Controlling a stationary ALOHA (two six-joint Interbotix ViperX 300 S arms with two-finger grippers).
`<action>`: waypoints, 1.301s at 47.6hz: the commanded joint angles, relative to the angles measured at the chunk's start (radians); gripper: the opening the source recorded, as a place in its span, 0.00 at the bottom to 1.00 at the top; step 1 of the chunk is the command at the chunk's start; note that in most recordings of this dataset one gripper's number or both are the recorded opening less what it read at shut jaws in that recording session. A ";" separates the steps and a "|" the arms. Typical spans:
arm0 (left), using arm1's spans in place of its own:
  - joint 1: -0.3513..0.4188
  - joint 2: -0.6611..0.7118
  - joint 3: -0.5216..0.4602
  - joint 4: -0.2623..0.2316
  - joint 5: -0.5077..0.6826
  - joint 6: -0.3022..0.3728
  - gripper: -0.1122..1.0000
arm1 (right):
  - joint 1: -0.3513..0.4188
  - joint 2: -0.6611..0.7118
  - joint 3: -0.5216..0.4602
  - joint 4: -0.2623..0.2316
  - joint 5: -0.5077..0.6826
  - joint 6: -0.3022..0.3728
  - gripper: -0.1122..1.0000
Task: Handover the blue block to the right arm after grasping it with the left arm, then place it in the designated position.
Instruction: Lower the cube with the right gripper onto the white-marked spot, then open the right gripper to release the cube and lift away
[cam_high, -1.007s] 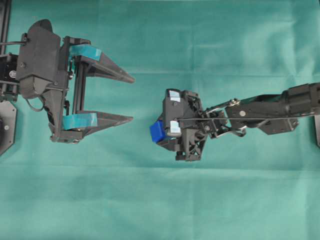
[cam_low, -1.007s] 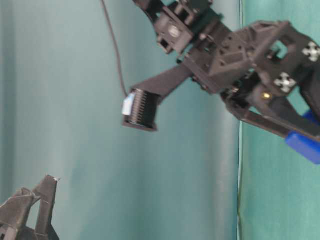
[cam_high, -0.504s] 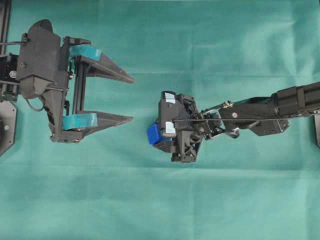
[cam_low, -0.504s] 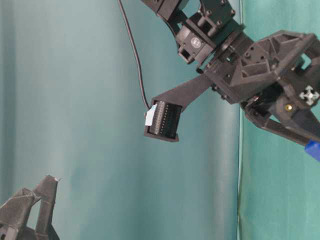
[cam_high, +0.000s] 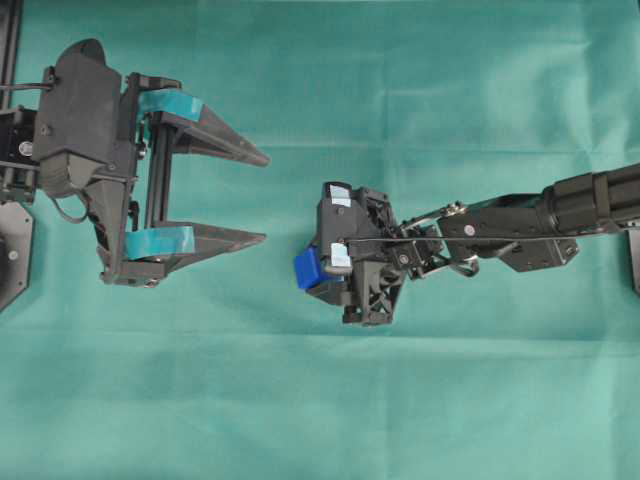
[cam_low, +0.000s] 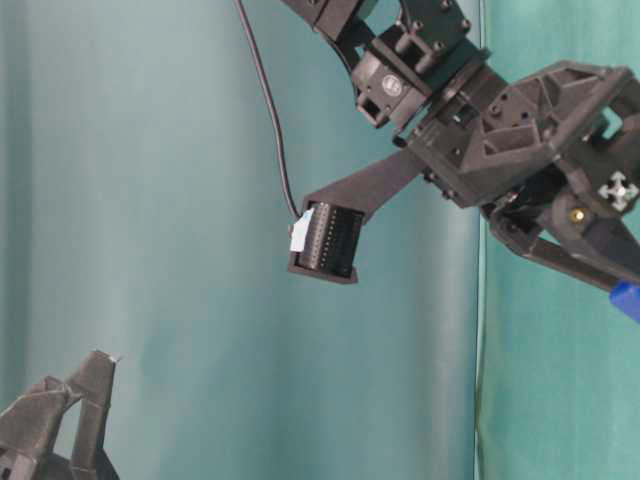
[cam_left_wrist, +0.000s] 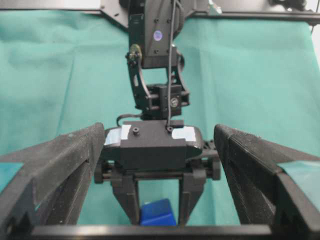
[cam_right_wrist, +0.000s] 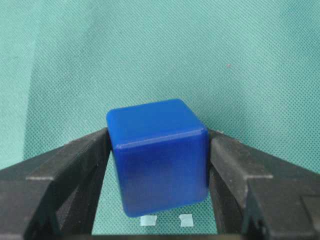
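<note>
**Blue cube clamped in the plain black gripper**

The small glossy blue cube (cam_right_wrist: 157, 156), smooth-faced with rounded edges, sits pinched between the matte black fingers (cam_right_wrist: 65, 170) of the right gripper (cam_high: 325, 272), above the woven green cloth (cam_high: 450, 400). Two tiny white marks (cam_right_wrist: 167, 220) show just beneath it. The teal-banded left gripper (cam_high: 262, 198) stands wide apart, holding nothing.

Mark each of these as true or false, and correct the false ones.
1. The right gripper holds the blue block between its fingers. True.
2. The left gripper is shut. False: its teal-banded fingers stand wide apart with nothing between them.
3. The block rests on the green cloth. False: the table-level view shows it held up in the air.
4. Two small white marks show on the cloth under the block in the right wrist view. True.
</note>
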 joint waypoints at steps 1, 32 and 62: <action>0.000 -0.006 -0.028 0.000 -0.003 0.002 1.00 | -0.003 -0.015 -0.018 0.003 -0.008 0.000 0.65; 0.000 -0.006 -0.028 0.000 -0.005 0.002 1.00 | 0.005 -0.017 -0.018 0.003 -0.009 -0.002 0.65; 0.002 -0.006 -0.026 0.000 -0.005 0.003 1.00 | 0.005 -0.017 -0.038 0.025 0.012 0.000 0.92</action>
